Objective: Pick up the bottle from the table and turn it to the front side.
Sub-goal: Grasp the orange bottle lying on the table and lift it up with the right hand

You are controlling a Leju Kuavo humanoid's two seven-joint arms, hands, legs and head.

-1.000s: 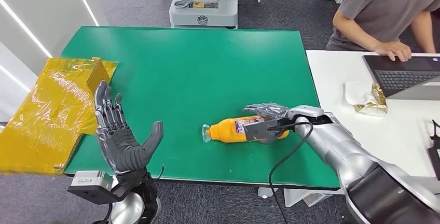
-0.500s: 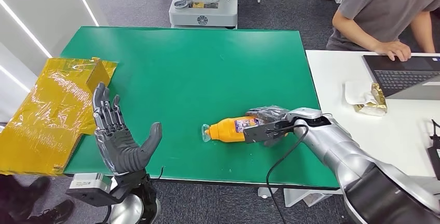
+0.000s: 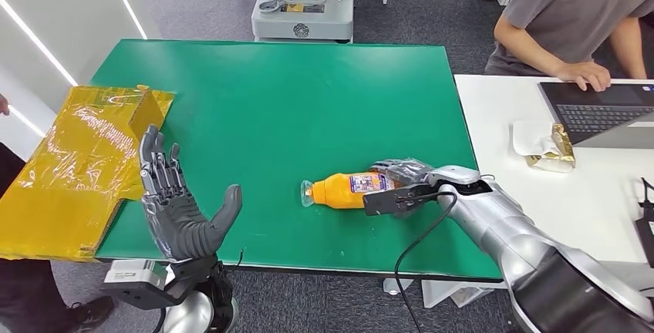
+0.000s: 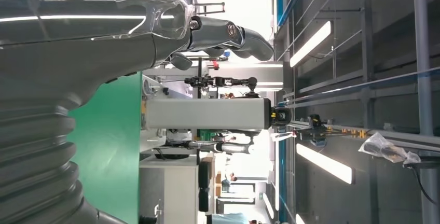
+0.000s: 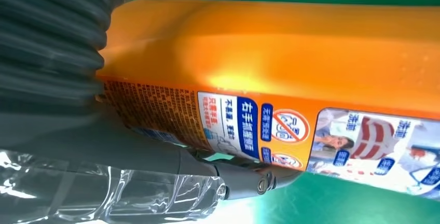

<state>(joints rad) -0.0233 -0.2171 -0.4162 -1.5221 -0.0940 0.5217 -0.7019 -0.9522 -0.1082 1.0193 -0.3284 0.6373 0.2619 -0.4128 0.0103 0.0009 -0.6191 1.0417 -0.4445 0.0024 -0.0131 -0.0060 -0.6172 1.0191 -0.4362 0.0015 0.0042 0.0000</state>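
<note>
Lower centre-right of the frame: orange bottle (image 3: 345,190) lying on the green table (image 3: 293,102), label in blue and white Chinese print, clasped by the right hand (image 3: 401,179). Lower left: left hand (image 3: 181,210) raised, fingers spread, empty.

The table (image 3: 254,94) is a flat, strong green. On it the bottle (image 3: 339,189) is bright orange with a clear cap end, and its label carries white and blue panels, a red no-entry style symbol and fine dark print on the orange. The right hand (image 3: 401,175) on it is dark grey on a silver arm; the left hand (image 3: 179,206) is the same dark grey. At the table's left edge lies a yellow, glossy wrapped package (image 3: 73,163). The side desk (image 3: 532,194) is white
</note>
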